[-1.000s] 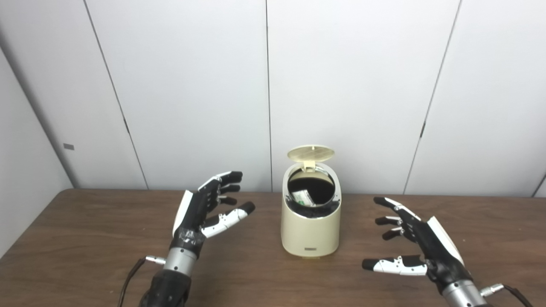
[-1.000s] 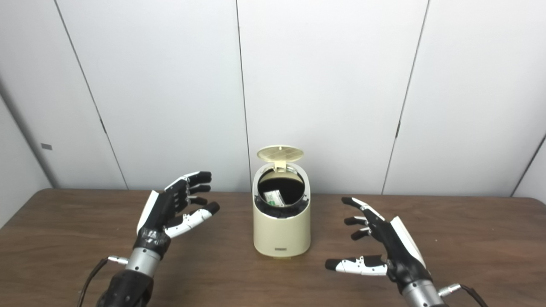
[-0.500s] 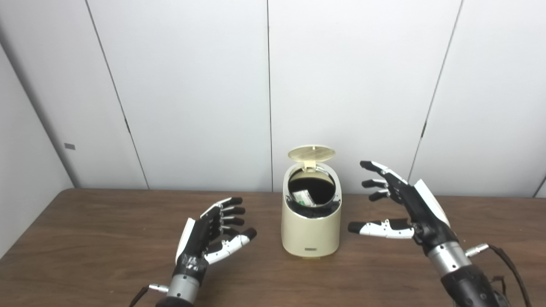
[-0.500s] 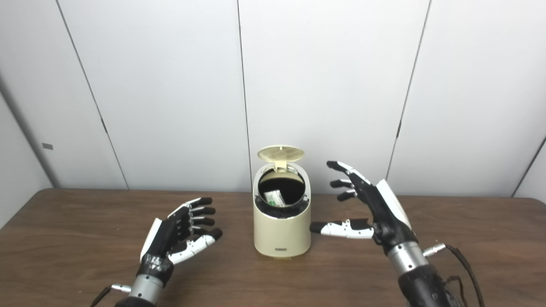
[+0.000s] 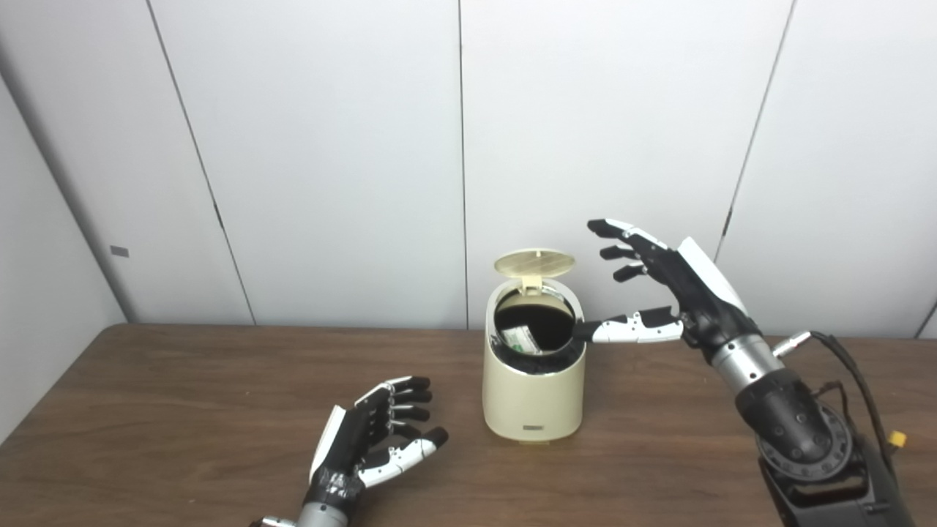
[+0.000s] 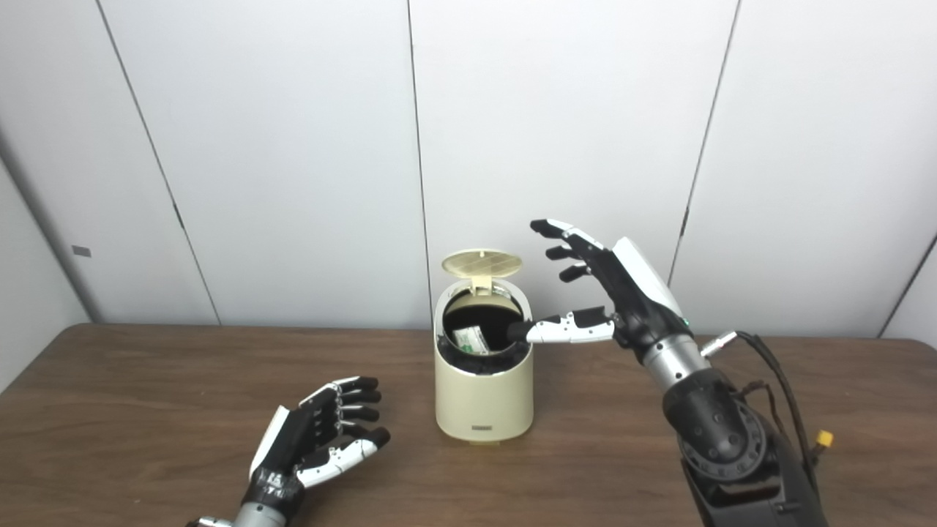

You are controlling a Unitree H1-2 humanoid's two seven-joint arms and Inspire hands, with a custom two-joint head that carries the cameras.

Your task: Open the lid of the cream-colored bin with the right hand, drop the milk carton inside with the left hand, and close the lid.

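The cream-colored bin (image 5: 534,399) stands on the table's middle with its round lid (image 5: 534,263) tipped up at the back. The milk carton (image 5: 520,339) lies inside the dark opening, partly hidden. My right hand (image 5: 670,289) is open, raised to the right of the bin at lid height, its thumb tip at the bin's right rim. It holds nothing. My left hand (image 5: 373,438) is open and empty, low over the table to the left of the bin. The bin also shows in the right eye view (image 6: 483,399).
The brown wooden table (image 5: 176,410) carries only the bin. White wall panels (image 5: 329,146) stand close behind it. A cable (image 5: 856,380) hangs from my right wrist.
My right hand has risen from the table and moved left up to the bin's rim and lid height. My left hand has drawn back and down toward the table's near edge.
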